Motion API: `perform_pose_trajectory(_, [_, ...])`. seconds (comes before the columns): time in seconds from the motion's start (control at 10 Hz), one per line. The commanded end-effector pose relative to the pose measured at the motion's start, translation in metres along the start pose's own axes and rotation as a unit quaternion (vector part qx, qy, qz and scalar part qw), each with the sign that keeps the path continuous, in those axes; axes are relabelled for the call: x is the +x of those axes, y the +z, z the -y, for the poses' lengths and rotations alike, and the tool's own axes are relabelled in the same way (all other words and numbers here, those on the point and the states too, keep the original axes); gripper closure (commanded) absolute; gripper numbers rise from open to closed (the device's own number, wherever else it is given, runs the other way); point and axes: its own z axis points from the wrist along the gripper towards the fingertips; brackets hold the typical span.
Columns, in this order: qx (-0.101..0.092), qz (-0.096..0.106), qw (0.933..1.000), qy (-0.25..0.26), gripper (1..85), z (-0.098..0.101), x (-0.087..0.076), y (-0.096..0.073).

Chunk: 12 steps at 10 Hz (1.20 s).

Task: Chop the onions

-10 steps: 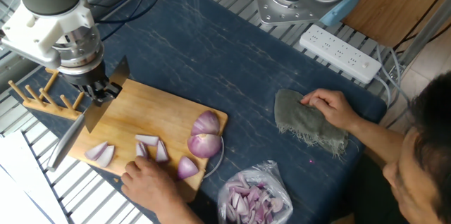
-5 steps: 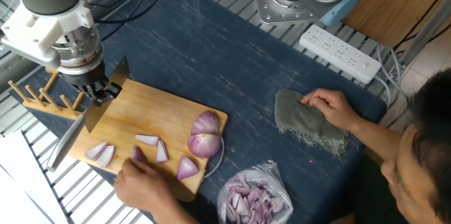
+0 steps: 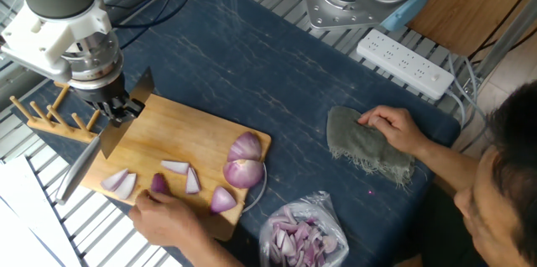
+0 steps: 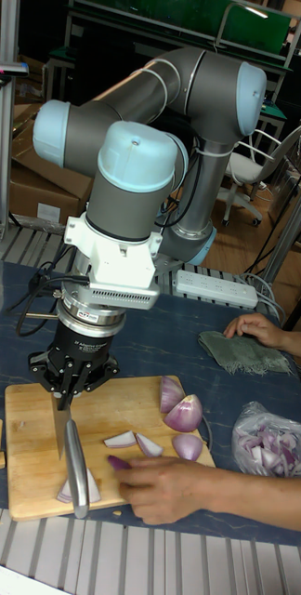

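The peeled red onion pieces (image 3: 243,164) lie on the pale wooden cutting board (image 3: 168,128), to the right of and below the black two-finger gripper (image 3: 117,109). I count seven there: two big halves touching each other at the board's right end, one wedge just under them, two pale thin wedges in the middle, and two wedges under the handle. An eighth, dark purple piece (image 3: 158,184) is at the fingers of a person's hand (image 3: 172,217).

The gripper is closed on the blade of a large steel knife (image 3: 84,162), whose handle slopes down to the board's left end.

Both views show the grey-and-blue arm (image 4: 137,167); both views show the wooden peg rack (image 3: 50,116) left of the gripper.

A second hand (image 3: 394,128) rests on a grey-green cloth (image 3: 365,145), far right.
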Motion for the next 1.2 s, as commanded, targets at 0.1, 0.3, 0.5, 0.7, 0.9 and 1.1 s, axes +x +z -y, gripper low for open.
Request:
perform_pose_trajectory(0.1, [-0.004, 0.006, 1.0000, -0.005, 84.7, -0.0021, -0.0043, -0.0008])
perform_pose_trajectory(0.3, [-0.002, 0.007, 1.0000, 0.001, 84.7, -0.0007, -0.0053, 0.0001])
perform_pose_trajectory(0.5, [-0.005, 0.007, 0.9999, 0.014, 84.7, -0.0031, -0.0057, -0.0004])
perform_pose_trajectory(0.7, [0.001, 0.004, 0.9999, 0.015, 84.7, -0.0005, -0.0052, -0.0009])
perform_pose_trajectory(0.9, [0.000, 0.006, 0.9999, 0.014, 84.7, -0.0005, -0.0078, 0.0002])
perform_pose_trajectory(1.1, [0.003, 0.005, 0.9999, 0.013, 84.7, 0.0019, -0.0103, 0.0032])
